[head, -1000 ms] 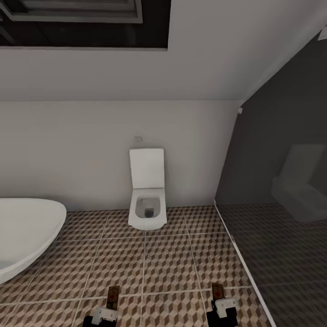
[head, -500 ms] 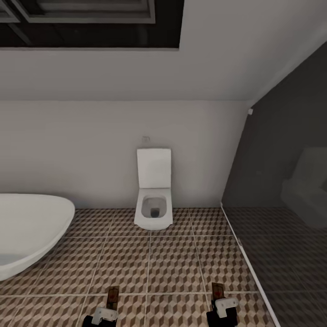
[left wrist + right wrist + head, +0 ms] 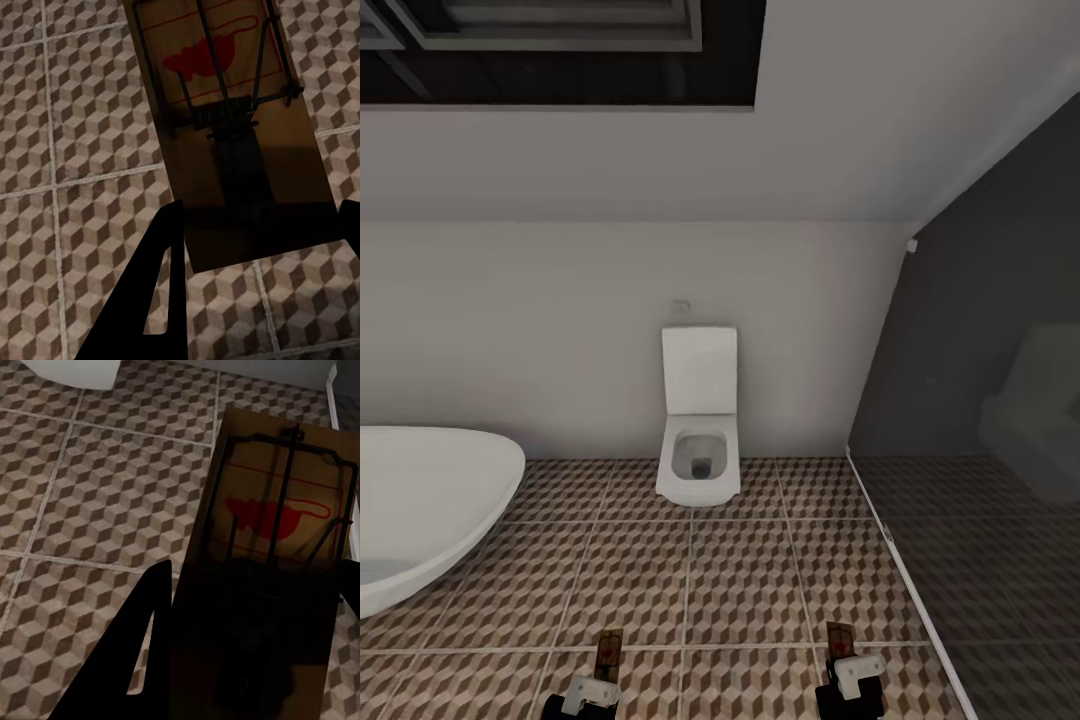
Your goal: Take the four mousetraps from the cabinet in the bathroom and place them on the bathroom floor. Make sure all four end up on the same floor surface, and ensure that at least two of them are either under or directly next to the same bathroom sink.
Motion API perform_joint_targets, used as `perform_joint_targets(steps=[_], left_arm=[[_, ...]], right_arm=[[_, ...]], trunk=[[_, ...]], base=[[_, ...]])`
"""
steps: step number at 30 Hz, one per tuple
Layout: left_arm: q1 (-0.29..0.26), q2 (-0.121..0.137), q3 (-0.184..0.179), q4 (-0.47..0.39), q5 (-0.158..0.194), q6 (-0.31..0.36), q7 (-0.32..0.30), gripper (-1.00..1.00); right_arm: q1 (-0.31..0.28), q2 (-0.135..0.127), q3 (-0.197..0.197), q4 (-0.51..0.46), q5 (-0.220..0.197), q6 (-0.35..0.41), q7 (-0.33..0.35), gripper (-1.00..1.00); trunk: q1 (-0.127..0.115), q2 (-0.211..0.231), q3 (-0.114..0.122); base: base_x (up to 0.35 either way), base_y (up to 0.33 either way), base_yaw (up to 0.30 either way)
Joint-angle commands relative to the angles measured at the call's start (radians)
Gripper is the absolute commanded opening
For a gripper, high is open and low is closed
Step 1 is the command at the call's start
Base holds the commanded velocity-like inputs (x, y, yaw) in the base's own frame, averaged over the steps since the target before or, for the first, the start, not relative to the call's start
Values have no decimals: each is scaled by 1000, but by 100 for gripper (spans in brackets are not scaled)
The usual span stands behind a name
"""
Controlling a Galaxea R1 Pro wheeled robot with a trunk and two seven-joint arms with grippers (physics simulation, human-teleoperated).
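1. A white bathtub sits at the far left on the cube-patterned floor.
2. The left end effector is low in the head view, clamped on a mousetrap by its near end. The wrist view shows this left trap as a flat brown board with dark wire and a red mark, held between the dark fingers above the tiles.
3. A white toilet stands against the back wall, near the middle.
4. The right end effector is likewise closed on a second mousetrap. At the wrist this right trap juts out over the floor, the fingers on its near end.
5. A dark glass partition closes off the right side.
6. Handling, as a judgement: each trap looks light, thin and stiff, so a pinch across the bare end of the board suits it. The wire and spring are best left untouched, and a thin board could pivot in a narrow grip, so set it down low and flat.
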Motion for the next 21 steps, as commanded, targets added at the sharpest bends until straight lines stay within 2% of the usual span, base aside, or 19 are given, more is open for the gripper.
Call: perform_joint_targets(steps=[1, 15, 21], left_arm=[[-2, -1, -9, 4, 8, -6, 2, -100], [-2, -1, -9, 3, 8, -5, 3, -100], [-2, -3, -4, -2, 13, 2, 23, -100]], right_arm=[[-1, 0, 5, 1, 0, -2, -5, -100], [-1, 2, 5, 1, -1, -2, -5, -100], [-1, 3, 5, 1, 0, 2, -5, -100]], trunk=[[1, -2, -2], [1, -2, -2], [1, -2, -2]], base=[[0, 0, 0], [0, 0, 0], [0, 0, 0]])
